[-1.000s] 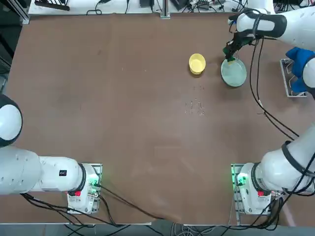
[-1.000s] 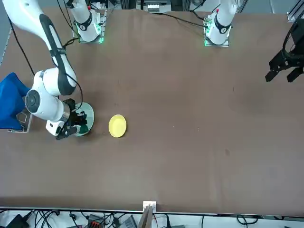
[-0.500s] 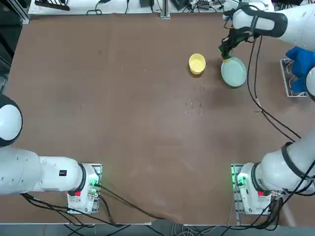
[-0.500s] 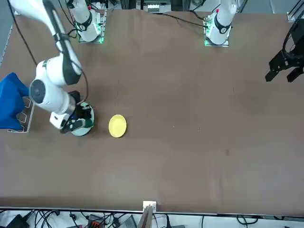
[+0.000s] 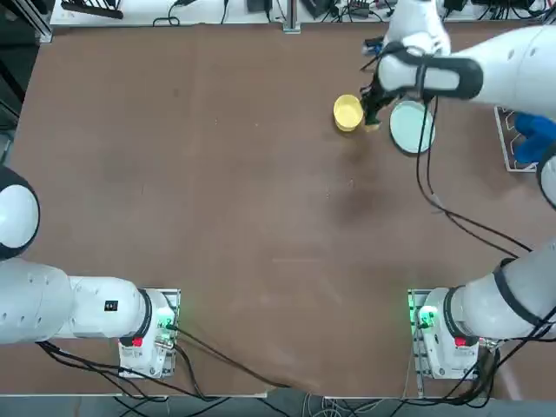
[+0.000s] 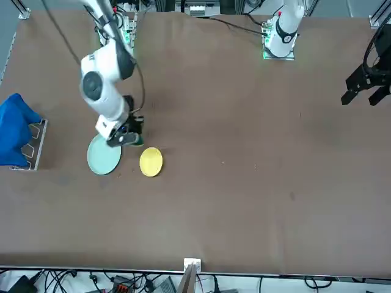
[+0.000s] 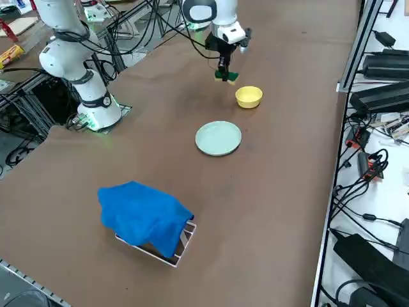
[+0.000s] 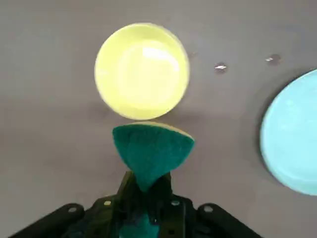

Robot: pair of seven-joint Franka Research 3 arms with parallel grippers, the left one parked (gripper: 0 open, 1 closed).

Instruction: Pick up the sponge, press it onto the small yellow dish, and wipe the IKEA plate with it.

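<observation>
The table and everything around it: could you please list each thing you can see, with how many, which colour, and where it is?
sponge: one, dark green top over yellow foam, held in the air between the two dishes, near the yellow one.
small yellow dish: one, yellow, far part of the table, beside the plate on the parked arm's side.
IKEA plate: one, pale mint green, far part of the table, nothing on it.
blue cloth: one, blue, draped over a metal stand at the table's right edge.
metal stand: one, grey, under the cloth.
table: one, brown.
right gripper: one, black, shut on the sponge, above the table next to the yellow dish.
</observation>
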